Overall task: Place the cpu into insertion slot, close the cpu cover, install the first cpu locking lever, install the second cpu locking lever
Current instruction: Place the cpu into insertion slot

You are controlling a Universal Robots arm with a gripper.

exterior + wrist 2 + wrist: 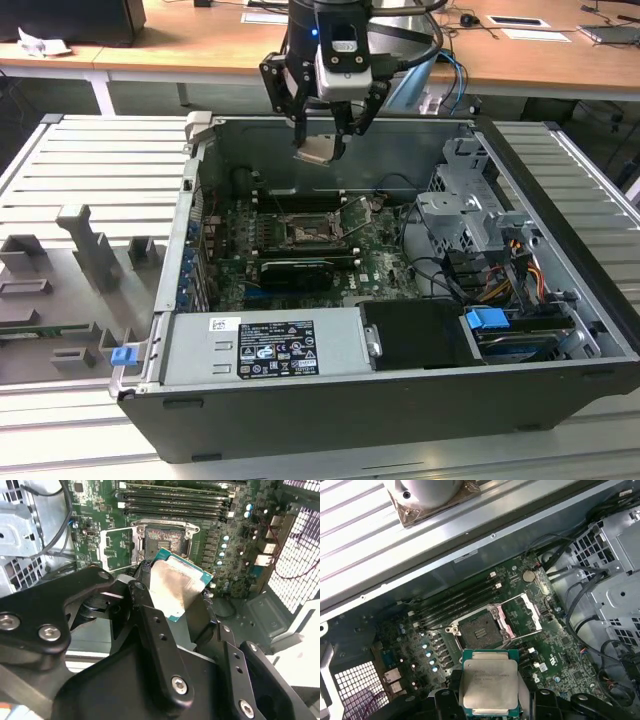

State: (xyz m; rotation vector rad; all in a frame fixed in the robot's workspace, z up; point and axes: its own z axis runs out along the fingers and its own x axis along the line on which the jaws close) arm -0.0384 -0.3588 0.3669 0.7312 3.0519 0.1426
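The claw hangs above the open computer case, its fingers closed onto opposite edges of the cpu. In both wrist views the chip sits clamped between the black fingers, with its silvery-beige face and green edge in sight. It is in the air, tilted in the exterior view and touching nothing but the claw.

Below the claw lies the green motherboard. On it the insertion slot is bare, its dark contact grid uncovered. The cpu cover is swung open, standing just beside the slot with board showing through its window. In the second wrist view the slot lies just past the held chip's far corner, with the cover beside it. The long black memory slots run beyond the slot. The case rests on a grey ribbed table.
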